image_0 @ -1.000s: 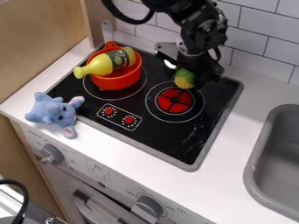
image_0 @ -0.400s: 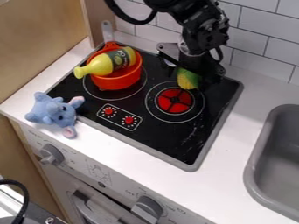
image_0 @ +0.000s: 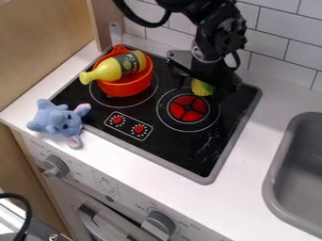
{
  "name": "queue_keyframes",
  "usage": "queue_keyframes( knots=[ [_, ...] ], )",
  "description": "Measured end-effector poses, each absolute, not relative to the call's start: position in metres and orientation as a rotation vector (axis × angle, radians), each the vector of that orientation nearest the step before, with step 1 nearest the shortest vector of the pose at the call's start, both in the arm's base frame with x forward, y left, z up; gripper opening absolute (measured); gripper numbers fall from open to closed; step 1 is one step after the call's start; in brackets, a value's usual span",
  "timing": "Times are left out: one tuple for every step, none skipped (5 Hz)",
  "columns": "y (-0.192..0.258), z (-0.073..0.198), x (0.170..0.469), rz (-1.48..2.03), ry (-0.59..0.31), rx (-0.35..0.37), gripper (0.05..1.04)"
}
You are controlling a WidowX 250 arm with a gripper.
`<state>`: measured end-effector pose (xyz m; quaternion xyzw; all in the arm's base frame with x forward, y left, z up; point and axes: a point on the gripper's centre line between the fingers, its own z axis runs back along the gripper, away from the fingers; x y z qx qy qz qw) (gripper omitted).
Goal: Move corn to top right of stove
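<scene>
At the far right of the stove [image_0: 189,162], the corn [image_0: 201,88] lies beneath the gripper [image_0: 201,90], its jaws spread. Likely light, firm and a bit slick, it should suit a gentle pinch around the middle.

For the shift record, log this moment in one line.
corn: at right burner's far edge | hand: open at corn | orange pot: on left burner | yellow bottle: in pot, neck over rim

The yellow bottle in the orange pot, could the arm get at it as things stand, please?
Probably yes: the bottle lies across the pot with nothing above it, though the gripper is at the corn.
</scene>
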<state>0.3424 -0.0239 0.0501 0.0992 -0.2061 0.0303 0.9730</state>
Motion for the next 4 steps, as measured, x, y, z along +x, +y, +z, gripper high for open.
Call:
queue_keyframes(
  knots=[
    [-0.027, 0.062, 0.333, 0.073, -0.395, 0.191, 1.001],
    [-0.025, 0.070, 0.314, 0.076, -0.349, 0.187, 1.001],
    [-0.020, 0.076, 0.294, 0.037, -0.326, 0.169, 1.001],
    [-0.012, 0.088, 0.278, 0.010, -0.295, 0.140, 1.001]
  ],
)
